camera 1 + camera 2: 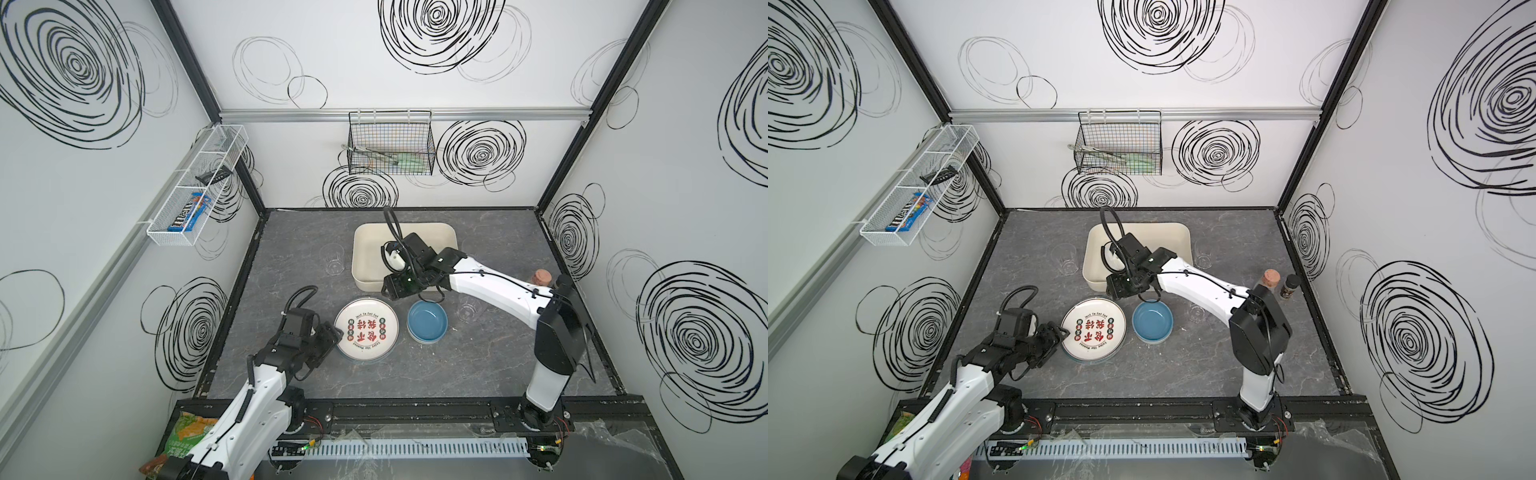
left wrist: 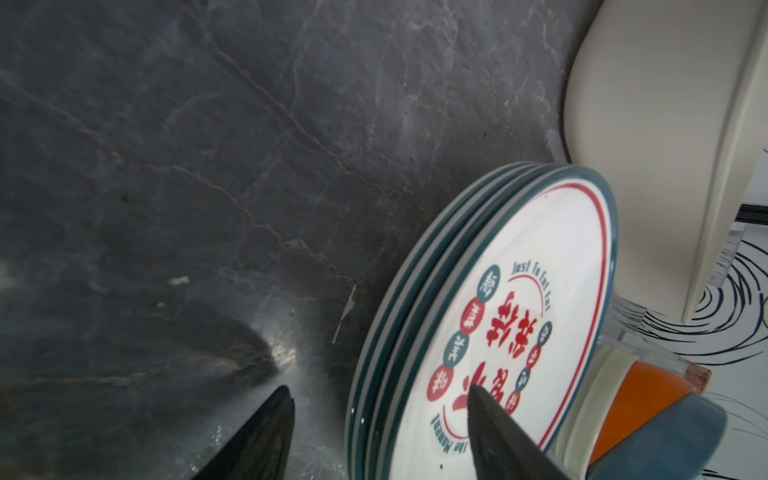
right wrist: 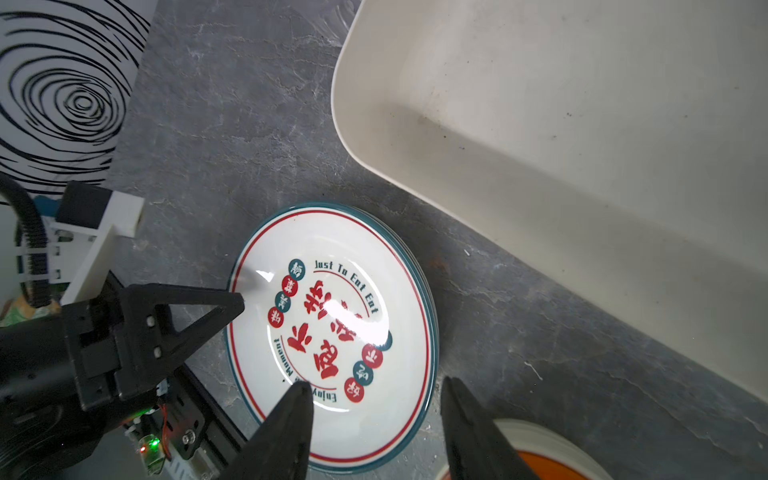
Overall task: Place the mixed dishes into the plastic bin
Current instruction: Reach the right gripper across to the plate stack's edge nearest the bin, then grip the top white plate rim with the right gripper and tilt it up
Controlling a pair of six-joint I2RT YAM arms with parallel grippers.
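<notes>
Both top views sit high up at the front, aimed steeply down and toward the back wall (image 1: 357,54). They catch the whole grey tabletop (image 1: 415,374) and pretty much the same scene. The left wrist cam is way low, skimming the tabletop, right up against the edge of the plate stack (image 2: 498,332). The right wrist cam hangs higher, looking down on the plate stack beside the plastic bin (image 3: 582,166). Both show up in all four views.

walls (image 1: 374,91): white, black swirls | tabletop (image 1: 478,365): dark grey marble
</notes>
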